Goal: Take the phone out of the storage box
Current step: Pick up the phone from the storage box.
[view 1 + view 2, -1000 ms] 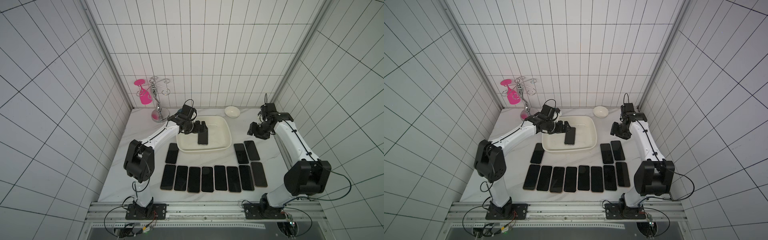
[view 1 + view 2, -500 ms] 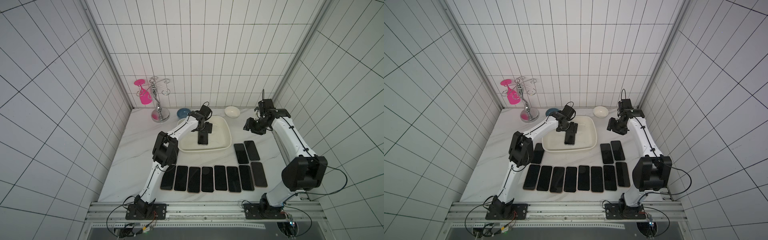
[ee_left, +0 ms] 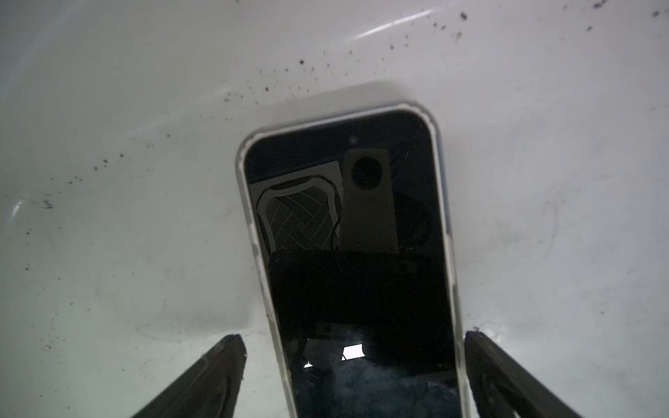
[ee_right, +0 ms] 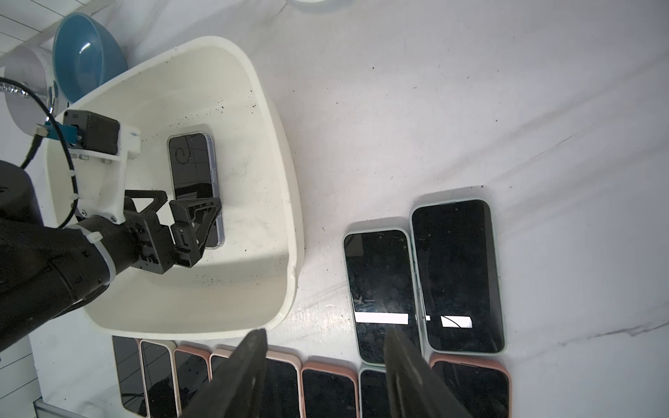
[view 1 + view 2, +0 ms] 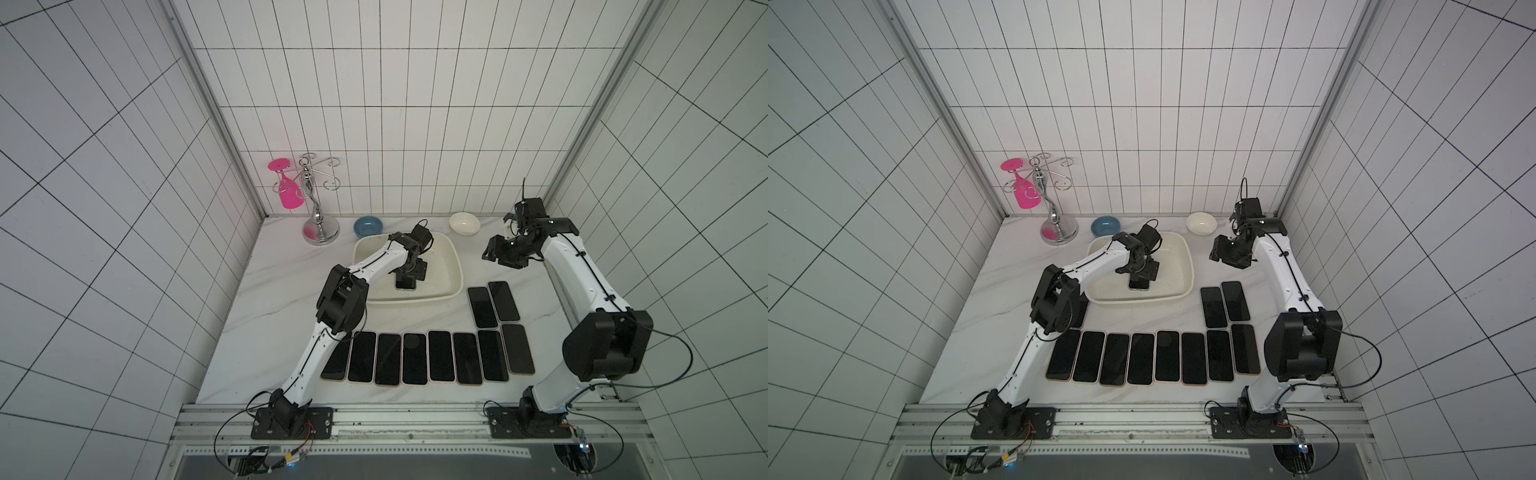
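The task is sitting at its grasping step, with nothing lifted yet. The phone [image 3: 347, 253] is lying flat, screen up, on the floor of the storage box [image 5: 455, 266], near the box's middle. The left tool [image 3: 353, 338] is reaching down into the box and straddling one end of the phone, its jaws spread wide on either side of the case and not pressing on it. One finger is standing just beside the edge; the other is showing a clear gap.

What seems to be left is closing on the phone, raising it over the flared rim and setting it down outside.

The right tool [image 4: 325, 336] is hanging over the counter [image 5: 282, 291] beside the box, jaws apart and holding nothing.

Many phones are already lying outside the box: a row of phones [image 5: 441, 355] along the front of the counter and a pair of phones [image 5: 492, 305] set side by side towards the right arm.

The counter is showing a pale marbled top, and dark specks are dotting the box floor. A blue bowl [image 5: 368, 226], a white bowl [image 5: 464, 223] and a metal rack [image 5: 316, 199] carrying a pink glass [image 5: 286, 191] are standing along the back. White tiled walls [image 5: 374, 104] are closing in three sides.
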You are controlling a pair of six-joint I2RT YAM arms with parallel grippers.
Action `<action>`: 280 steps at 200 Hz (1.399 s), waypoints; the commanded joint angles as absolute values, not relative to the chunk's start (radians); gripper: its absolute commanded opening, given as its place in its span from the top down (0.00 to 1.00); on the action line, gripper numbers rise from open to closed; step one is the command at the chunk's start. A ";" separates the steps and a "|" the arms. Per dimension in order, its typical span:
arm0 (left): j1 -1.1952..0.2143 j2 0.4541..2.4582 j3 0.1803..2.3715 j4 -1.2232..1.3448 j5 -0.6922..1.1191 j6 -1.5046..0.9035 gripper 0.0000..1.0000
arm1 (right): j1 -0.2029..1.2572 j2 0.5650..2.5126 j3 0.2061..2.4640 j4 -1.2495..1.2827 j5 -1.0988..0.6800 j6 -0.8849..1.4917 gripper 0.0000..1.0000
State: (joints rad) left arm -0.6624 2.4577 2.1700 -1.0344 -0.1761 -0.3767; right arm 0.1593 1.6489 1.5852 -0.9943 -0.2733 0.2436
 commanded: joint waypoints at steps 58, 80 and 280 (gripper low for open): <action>-0.668 2.544 2.208 -1.078 -0.149 -0.378 0.11 | 0.168 1.647 1.549 -0.989 -0.308 0.219 0.44; -0.656 2.547 2.211 -1.095 -0.141 -0.372 0.17 | 0.169 1.661 1.544 -0.983 -0.330 0.218 0.44; -0.622 2.114 2.052 -1.134 -0.058 -0.304 0.44 | 0.284 2.086 1.880 -0.651 -0.975 0.498 0.43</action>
State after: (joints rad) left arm -0.6117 2.1456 2.0846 -1.1423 -0.0940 -0.3172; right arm 0.2379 2.0228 1.7996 -0.7094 -0.8703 0.4496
